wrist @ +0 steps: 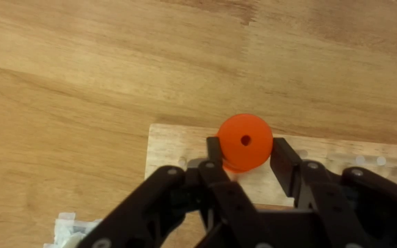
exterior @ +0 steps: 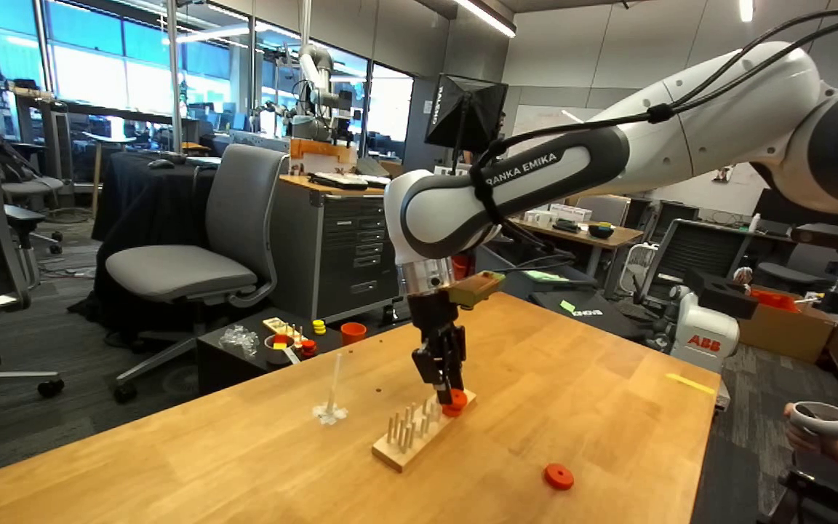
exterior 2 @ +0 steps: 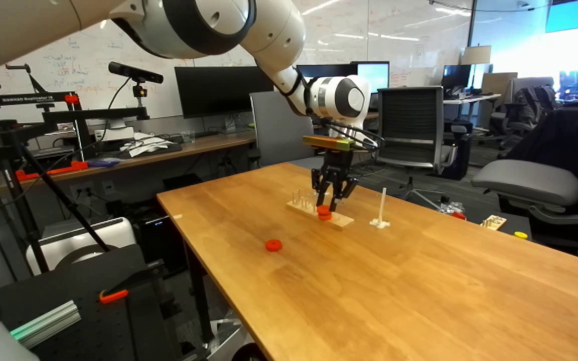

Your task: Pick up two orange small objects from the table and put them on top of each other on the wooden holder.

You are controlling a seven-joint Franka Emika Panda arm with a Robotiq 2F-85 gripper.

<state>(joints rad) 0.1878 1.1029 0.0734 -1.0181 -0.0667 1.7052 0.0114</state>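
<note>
Probably at the second placement: grasping an upper orange disc between the square black pads of the gripper, right over a lower disc near an end edge of the wooden block. Hard to tell whether touching. Next, better line up both rims (not quite matched in the wrist view), ease down, then let go. Looks smooth and plastic, round, holed in the middle; compare the block's slim round pegs. Note a loose disc on the grainy blond table, between the block and the edge nearest the yellow tape.
</note>
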